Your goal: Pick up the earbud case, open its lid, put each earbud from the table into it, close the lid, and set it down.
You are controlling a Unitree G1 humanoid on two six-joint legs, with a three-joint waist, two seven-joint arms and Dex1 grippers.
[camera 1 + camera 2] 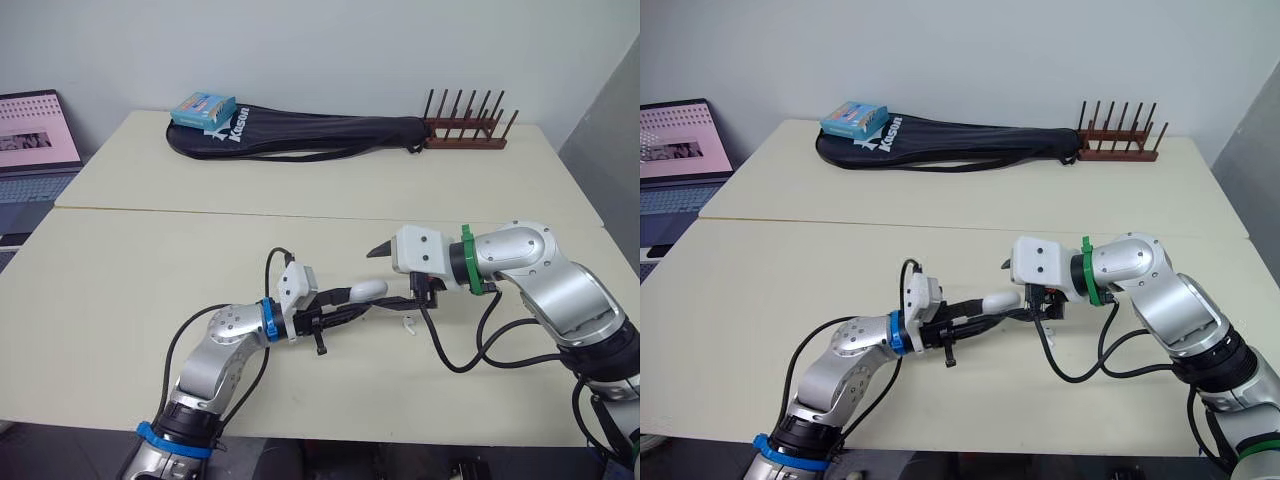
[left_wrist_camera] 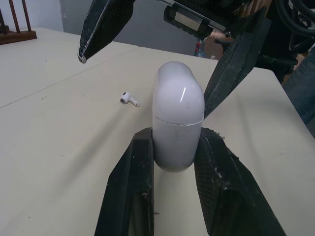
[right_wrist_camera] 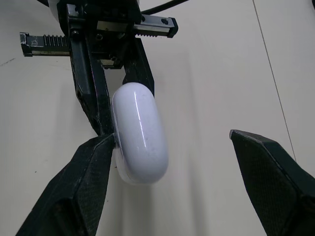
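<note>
Case (image 2: 177,125) held mid-frame.
It is clamped by the left gripper (image 2: 176,141); the right gripper (image 3: 172,138) is spread around it.

Bright, even light — soft shadows on the table (image 1: 120,300), glare streak on earbud case (image 2: 178,118)

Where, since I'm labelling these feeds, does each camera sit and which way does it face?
Head eyes: on the head, looking forward and down over the table; left arm and right arm show.
Left wrist: behind the left pincer, looking along its fingers shut on the earbud case; an earbud lies beyond.
Right wrist: behind the open right pincer, looking down at that case.
Shared: both wrist views show the case and the other arm's pincer.
</note>
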